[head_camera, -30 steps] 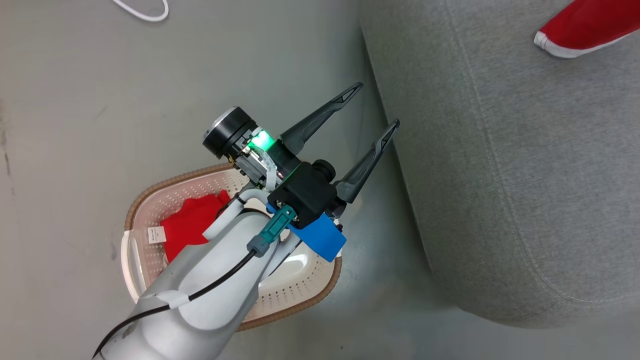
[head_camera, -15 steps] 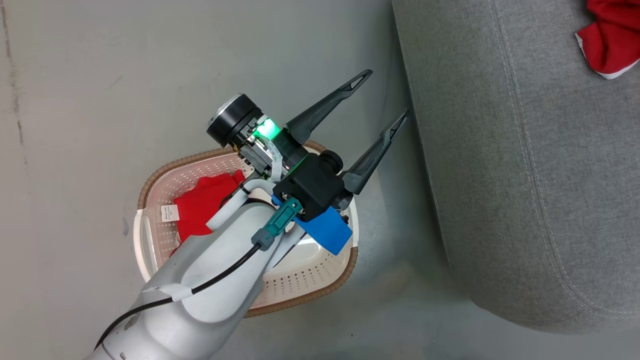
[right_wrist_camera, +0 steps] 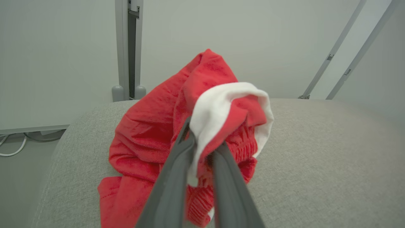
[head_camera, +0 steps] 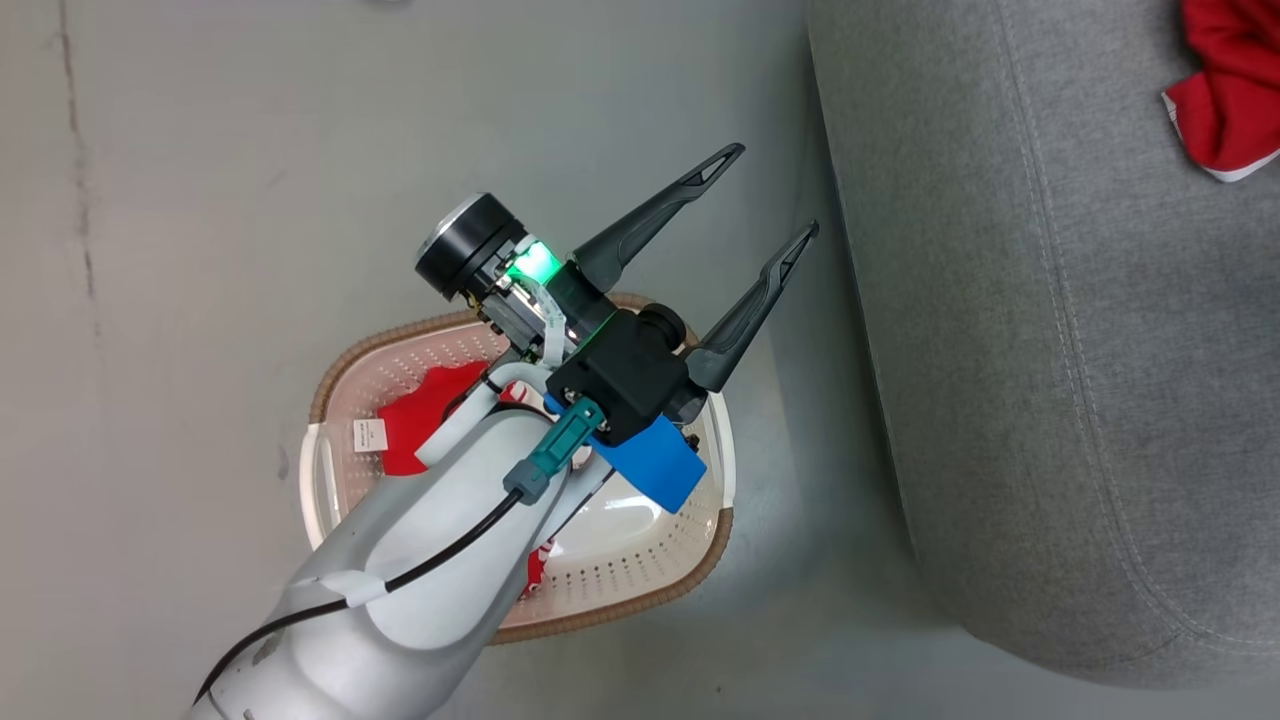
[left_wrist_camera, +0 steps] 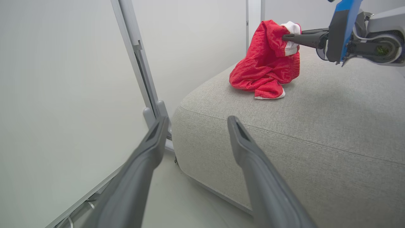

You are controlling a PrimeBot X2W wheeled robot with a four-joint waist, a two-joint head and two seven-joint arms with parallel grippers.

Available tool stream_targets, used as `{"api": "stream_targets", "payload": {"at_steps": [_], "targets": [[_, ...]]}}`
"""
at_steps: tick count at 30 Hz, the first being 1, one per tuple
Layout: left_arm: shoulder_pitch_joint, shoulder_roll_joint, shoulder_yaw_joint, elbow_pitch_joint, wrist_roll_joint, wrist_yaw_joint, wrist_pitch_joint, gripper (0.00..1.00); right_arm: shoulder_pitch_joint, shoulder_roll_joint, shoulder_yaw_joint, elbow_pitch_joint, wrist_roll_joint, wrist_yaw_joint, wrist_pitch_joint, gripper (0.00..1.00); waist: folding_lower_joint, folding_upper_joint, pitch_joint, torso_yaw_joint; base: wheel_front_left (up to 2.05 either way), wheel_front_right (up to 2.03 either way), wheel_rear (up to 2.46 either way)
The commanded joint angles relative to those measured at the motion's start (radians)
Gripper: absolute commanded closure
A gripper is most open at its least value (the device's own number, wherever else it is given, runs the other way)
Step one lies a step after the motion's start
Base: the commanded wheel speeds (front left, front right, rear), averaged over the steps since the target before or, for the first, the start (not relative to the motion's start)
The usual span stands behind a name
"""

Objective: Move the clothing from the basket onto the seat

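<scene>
A cream basket (head_camera: 312, 490) with a brown rim stands on the floor beside the grey seat (head_camera: 1050, 350). In it lies red clothing (head_camera: 425, 425) with a paper label (head_camera: 369, 434), partly hidden under my left forearm. My left gripper (head_camera: 772, 190) hangs open above the basket's far end, its fingers pointing at the seat's edge, and nothing is between them (left_wrist_camera: 196, 126). A second red garment (head_camera: 1225, 90) with white trim rests on the seat (left_wrist_camera: 316, 126). My right gripper (right_wrist_camera: 202, 139) is shut on its white-trimmed fold (left_wrist_camera: 265, 63).
Grey floor (head_camera: 200, 200) surrounds the basket. A metal frame post (left_wrist_camera: 139, 63) and a pale wall panel stand behind the seat's corner. A white cable (right_wrist_camera: 12, 148) lies on the floor past the seat (right_wrist_camera: 316, 158).
The head camera has swung, so the basket and seat sit further right in the picture. The garment on the seat has gone from stretched out to bunched. My left gripper stays open.
</scene>
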Motion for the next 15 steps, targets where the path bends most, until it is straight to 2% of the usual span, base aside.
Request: {"api": "stream_targets", "payload": {"at_steps": [1,11,15], "targets": [[0.01,-0.001,0.006,-0.002,-0.005,0.006,-0.003,0.0,0.029,0.008,-0.012,-0.014,-0.006,0.0,-0.001,0.0,0.0,0.0,-0.017,-0.002,0.0,0.0,0.0],[0.101,-0.011,0.039,-0.006,-0.034,0.028,-0.003,0.0,0.271,0.077,-0.048,-0.138,-0.028,0.0,-0.001,0.0,0.0,0.0,-0.166,-0.002,0.0,0.0,0.0],[0.156,-0.006,0.066,-0.012,-0.046,0.041,-0.003,0.0,0.372,0.111,-0.023,-0.209,-0.032,0.0,-0.001,0.0,0.0,0.0,-0.225,0.003,0.0,0.0,0.0]]}}
